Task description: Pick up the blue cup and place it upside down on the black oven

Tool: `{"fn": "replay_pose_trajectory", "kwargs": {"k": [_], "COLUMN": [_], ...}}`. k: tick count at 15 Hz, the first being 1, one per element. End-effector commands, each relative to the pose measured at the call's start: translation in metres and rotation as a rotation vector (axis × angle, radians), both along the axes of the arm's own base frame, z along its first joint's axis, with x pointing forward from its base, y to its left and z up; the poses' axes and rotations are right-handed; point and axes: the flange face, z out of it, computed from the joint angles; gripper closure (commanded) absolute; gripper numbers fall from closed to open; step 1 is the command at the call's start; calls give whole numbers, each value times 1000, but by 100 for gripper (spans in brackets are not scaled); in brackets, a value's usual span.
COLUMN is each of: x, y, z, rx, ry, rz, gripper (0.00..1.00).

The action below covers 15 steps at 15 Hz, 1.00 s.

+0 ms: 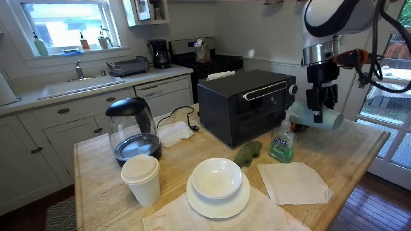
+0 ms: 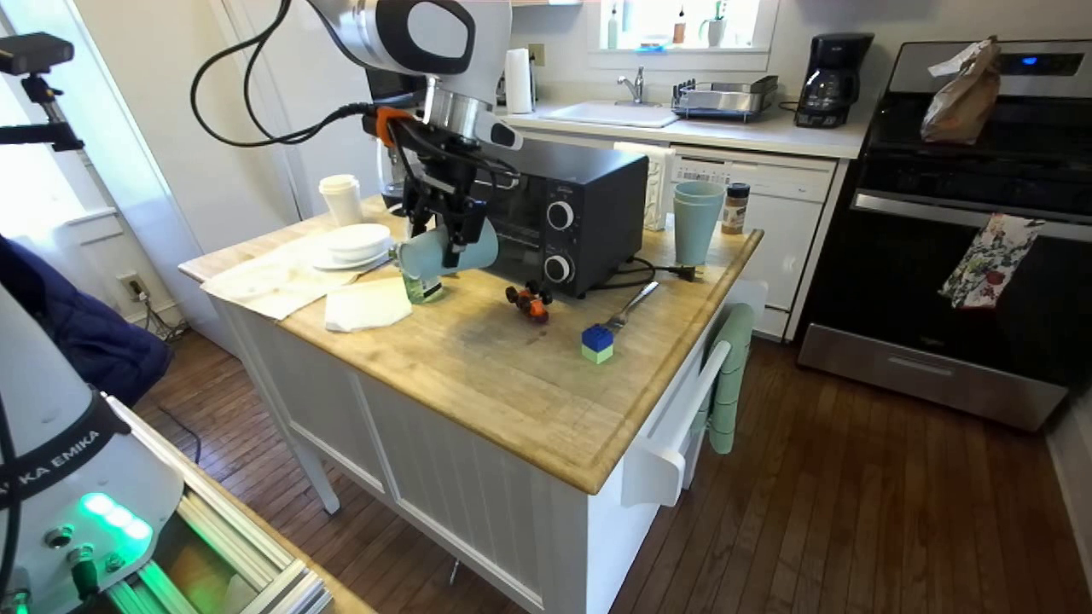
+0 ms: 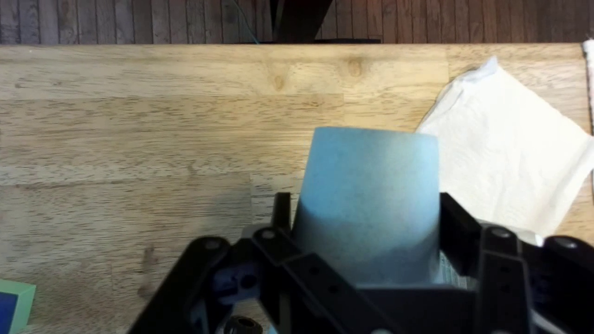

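Jaws, one pair — gripping one sideways blue cup (image 3: 371, 199), parted its width — one black oven (image 1: 249, 107), two knobs (image 2: 560, 215).

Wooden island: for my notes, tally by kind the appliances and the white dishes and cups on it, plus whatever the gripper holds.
Appliances: 2 (black toaster oven, glass kettle)
White dishes and cups: 3 (bowl, plate, lidded paper cup)
Held in the gripper: 1 (pale blue tumbler)
Total: 6
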Motion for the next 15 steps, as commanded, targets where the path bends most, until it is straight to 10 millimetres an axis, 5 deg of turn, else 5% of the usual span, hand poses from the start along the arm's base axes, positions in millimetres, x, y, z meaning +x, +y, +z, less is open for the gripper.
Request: {"fn": "replay_pose_trajectory", "kwargs": {"k": [1, 7, 15], "x": [10, 14, 21], "y": [-7, -23, -51], "z": [10, 17, 53], "rx": [78, 131, 280], "ry": [1, 27, 74], "rz": [-139, -279, -473], "gripper": [50, 50, 50]}}
